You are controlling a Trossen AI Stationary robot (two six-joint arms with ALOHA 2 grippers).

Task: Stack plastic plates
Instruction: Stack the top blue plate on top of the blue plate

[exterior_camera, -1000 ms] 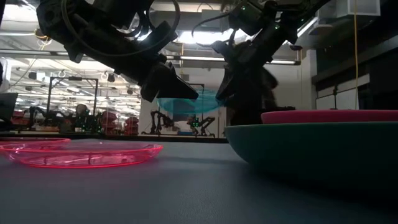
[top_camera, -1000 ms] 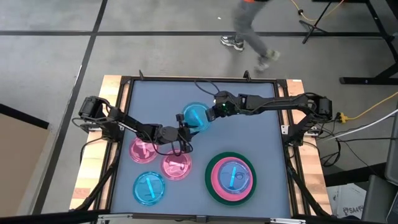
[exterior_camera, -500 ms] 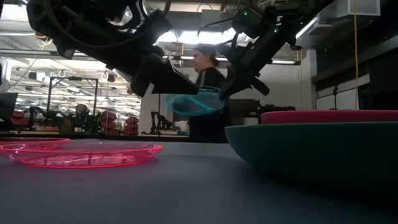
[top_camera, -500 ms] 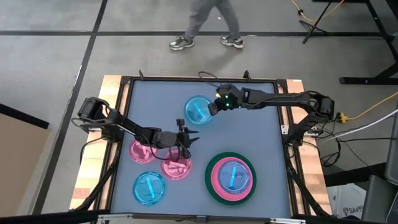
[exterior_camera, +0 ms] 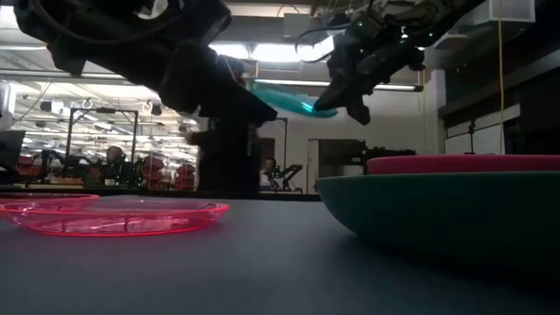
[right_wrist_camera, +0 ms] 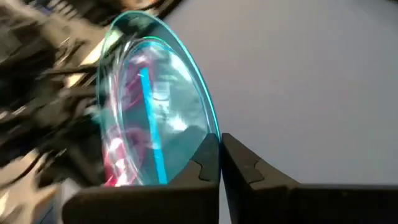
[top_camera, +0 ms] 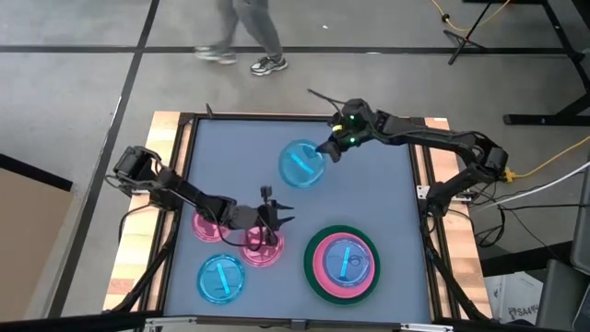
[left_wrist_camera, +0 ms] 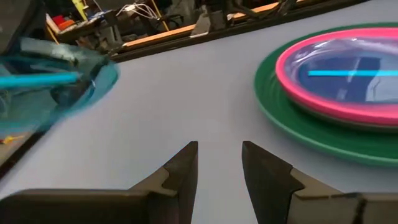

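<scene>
Now the right gripper [top_camera: 329, 150] carries a small blue plate [top_camera: 302, 165] clear of the table, farther from the green plate [top_camera: 316, 277] than a second ago.
Its jaws are clamped on the plate's rim, and the plate hangs tilted in the air. Meanwhile the left gripper [top_camera: 284, 221] has drawn back from that plate and hovers over a pink plate [top_camera: 259, 250] just beside the green plate, fingers [left_wrist_camera: 186, 168] spread and empty. On the green plate sits an opaque pink plate [top_camera: 323, 261] with a blue one [top_camera: 345, 262] inside. Another pink plate [top_camera: 205, 227] and another blue plate [top_camera: 221, 278] lie to the left of the left gripper's fingers.
</scene>
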